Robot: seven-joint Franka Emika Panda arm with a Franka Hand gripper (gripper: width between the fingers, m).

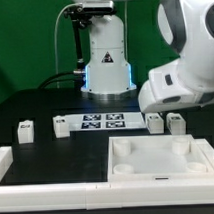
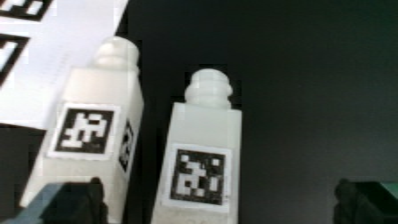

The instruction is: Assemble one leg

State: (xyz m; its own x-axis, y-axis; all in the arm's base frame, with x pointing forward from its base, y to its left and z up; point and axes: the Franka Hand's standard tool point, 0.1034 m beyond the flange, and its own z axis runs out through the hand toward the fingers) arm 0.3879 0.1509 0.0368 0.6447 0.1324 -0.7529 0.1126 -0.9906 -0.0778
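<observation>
In the wrist view two legs stand side by side on the black table, each a white block with a rounded peg on its end and a marker tag on its face: one leg (image 2: pixel 93 125) beside the marker board (image 2: pixel 39 60), the other leg (image 2: pixel 206 150) further from it. My gripper (image 2: pixel 217 205) is open, its dark fingertips (image 2: pixel 64 206) wide apart, with the second leg between them and nothing held. In the exterior view these legs (image 1: pixel 153 119) (image 1: pixel 176 123) stand right of the marker board (image 1: pixel 104 121), under the arm's white body, which hides the gripper.
Two more legs (image 1: pixel 26 129) (image 1: pixel 61 125) stand left of the marker board. The large white square tray-like piece (image 1: pixel 125 174) lies in front at the exterior view's right. A white rail (image 1: pixel 7 159) runs along the front left. The robot base (image 1: pixel 106 65) is at the back.
</observation>
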